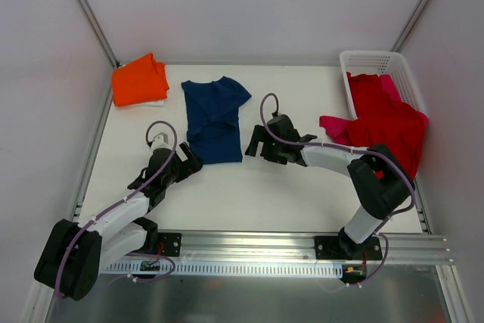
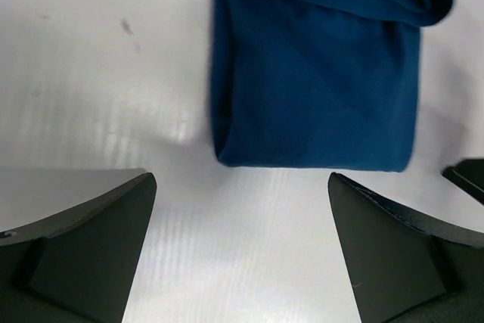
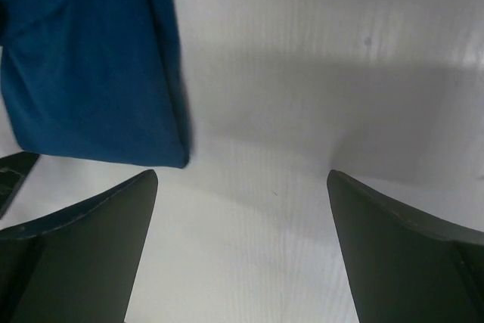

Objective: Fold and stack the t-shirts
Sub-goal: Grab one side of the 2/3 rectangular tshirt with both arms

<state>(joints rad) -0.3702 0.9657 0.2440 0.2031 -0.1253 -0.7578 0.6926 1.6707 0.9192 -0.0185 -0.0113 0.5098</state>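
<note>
Navy t-shirt lengthwise; left gripper just off its near hem; right gripper beside its edge; both wide, empty.

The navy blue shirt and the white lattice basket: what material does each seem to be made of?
The navy blue folded t-shirt looks like soft matte cloth, probably cotton knit: it creases and its folded edges are rounded. The white lattice basket looks like rigid smooth plastic: thin straight ribs with regular holes.
</note>
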